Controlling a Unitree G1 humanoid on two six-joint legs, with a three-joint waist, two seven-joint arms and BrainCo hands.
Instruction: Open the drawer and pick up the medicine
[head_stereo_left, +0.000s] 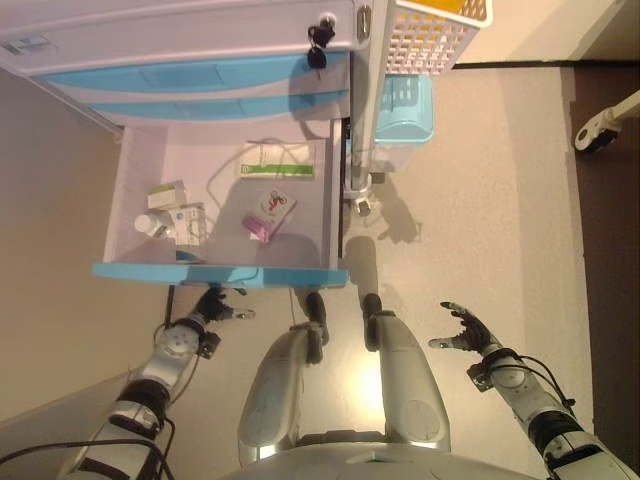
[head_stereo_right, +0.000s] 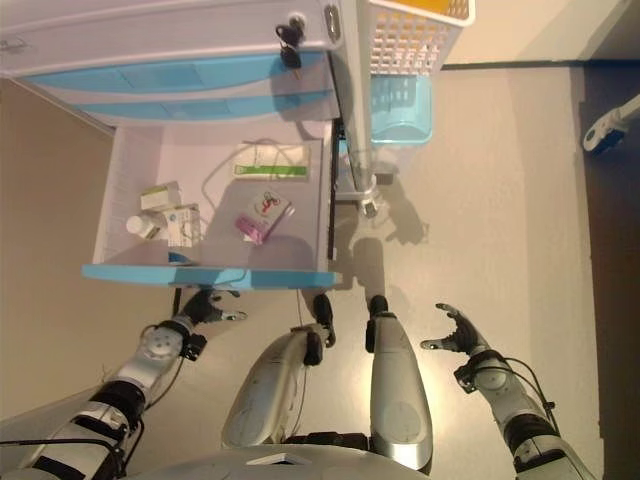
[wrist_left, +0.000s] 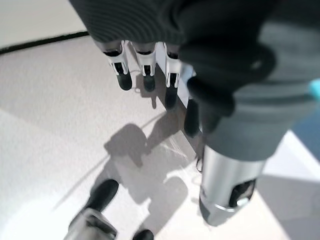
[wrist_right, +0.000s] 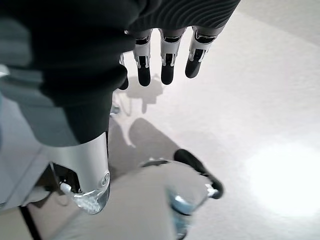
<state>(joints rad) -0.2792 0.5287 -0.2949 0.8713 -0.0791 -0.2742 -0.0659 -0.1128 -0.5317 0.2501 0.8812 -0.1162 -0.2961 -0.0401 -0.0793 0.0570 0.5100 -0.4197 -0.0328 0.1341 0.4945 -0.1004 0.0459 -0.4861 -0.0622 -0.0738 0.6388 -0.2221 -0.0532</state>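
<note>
Brightness: the scene is evenly and brightly lit from above.
Glare: a bright patch is seen on the floor (wrist_right: 280, 180).
Shadows: soft shadows are cast beside the cart (head_stereo_left: 362, 150) and inside the drawer (head_stereo_left: 135, 200).
Focus: close wrist covers are blurred.

So a drawer (head_stereo_left: 130, 190) of the cabinet is pulled all the way out, blue front edge toward the robot. Lying on its pale floor: a long green-and-white box (head_stereo_left: 277, 161) near the back, a pink-and-white packet (head_stereo_left: 268, 214) about in the middle, and on the left a cluster of small white boxes (head_stereo_left: 180, 215) with a little white bottle (head_stereo_left: 149, 226) right beside them. The cabinet stands on a light floor (head_stereo_left: 500, 200), with a light blue basket (head_stereo_left: 405, 108) beside it.
</note>
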